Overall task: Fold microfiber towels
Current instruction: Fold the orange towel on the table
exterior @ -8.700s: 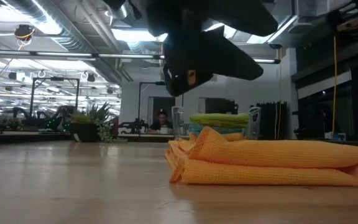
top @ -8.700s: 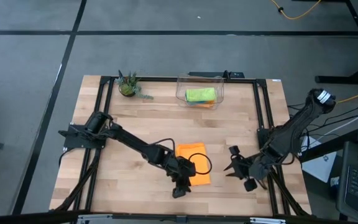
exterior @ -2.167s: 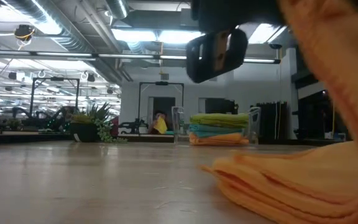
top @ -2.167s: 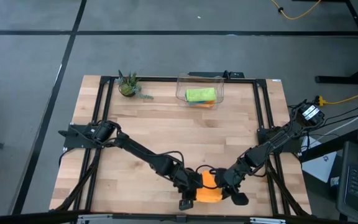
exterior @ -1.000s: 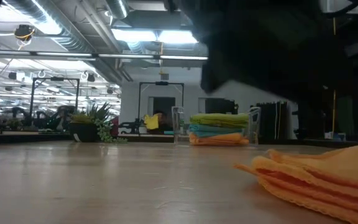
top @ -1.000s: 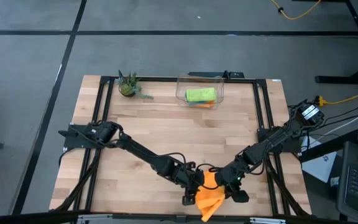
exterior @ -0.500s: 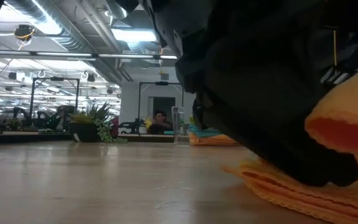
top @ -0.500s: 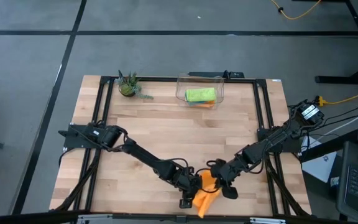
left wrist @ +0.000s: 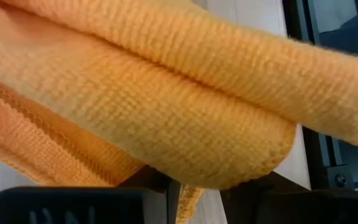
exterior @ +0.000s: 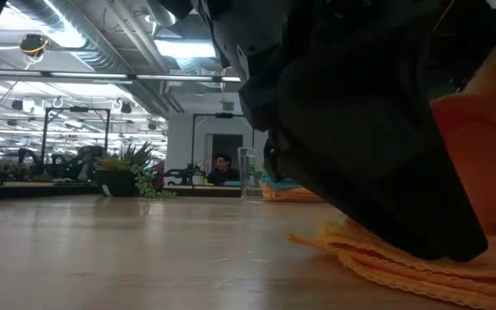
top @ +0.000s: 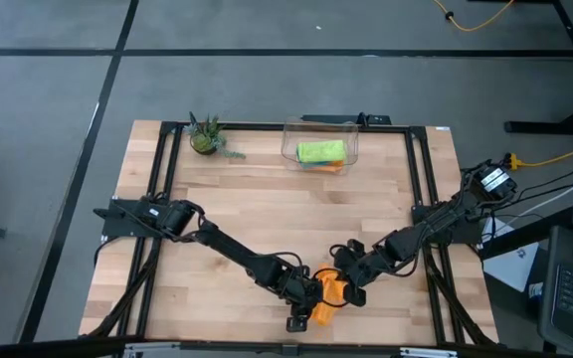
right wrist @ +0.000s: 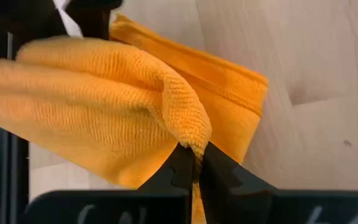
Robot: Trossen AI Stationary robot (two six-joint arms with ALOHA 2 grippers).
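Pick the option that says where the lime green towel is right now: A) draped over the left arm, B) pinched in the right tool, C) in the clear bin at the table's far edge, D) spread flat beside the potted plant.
C: the high view shows the lime green towel lying inside the clear bin at the table's far edge, while the right tool is pinching the orange towel.

An orange towel (top: 330, 295) lies bunched near the front edge; others (top: 321, 153) sit stacked.
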